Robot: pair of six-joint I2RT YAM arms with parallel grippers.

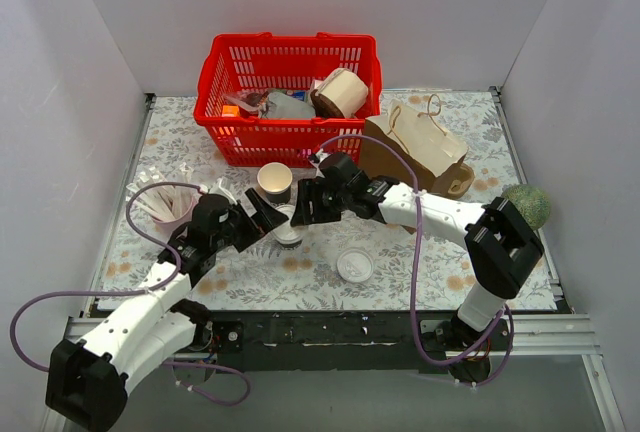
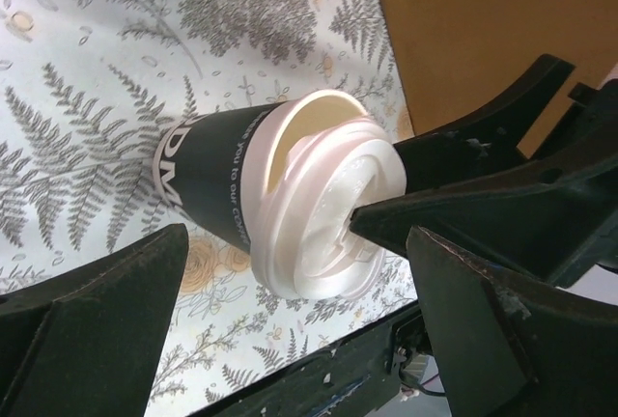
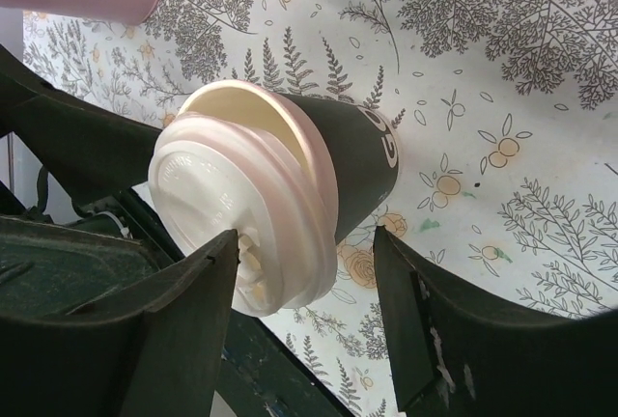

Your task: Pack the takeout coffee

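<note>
Standing on the fern-printed table (image 1: pixel 260 277) in the lower middle of the top view, the takeout coffee (image 1: pixel 288 230) is hemmed in by both arms. The left gripper (image 1: pixel 266 218) reaches in from the lower left and the right gripper (image 1: pixel 304 210) from the right, and from above their dark fingers hide most of the cup. Only the wrist views show how its white lid (image 2: pixel 323 214) sits: askew, raised along one edge so that a crescent of the cream inside shows. The left wrist view has the left gripper's jaws wide apart, with the cup between them and touching neither, while one right-gripper finger (image 2: pixel 415 214) rests its tip on the lid's top. The right wrist view shows that claw spread too, one finger over the lid, the other just beside the dark wall, not clamped. The top view takes in a lidless cup (image 1: pixel 274 180) just above, a loose lid (image 1: pixel 354 265) to the lower right, a pink cup (image 1: pixel 172 210) at left, and a red basket (image 1: pixel 290 92) and brown paper bag (image 1: pixel 420 147) along the top.
</note>
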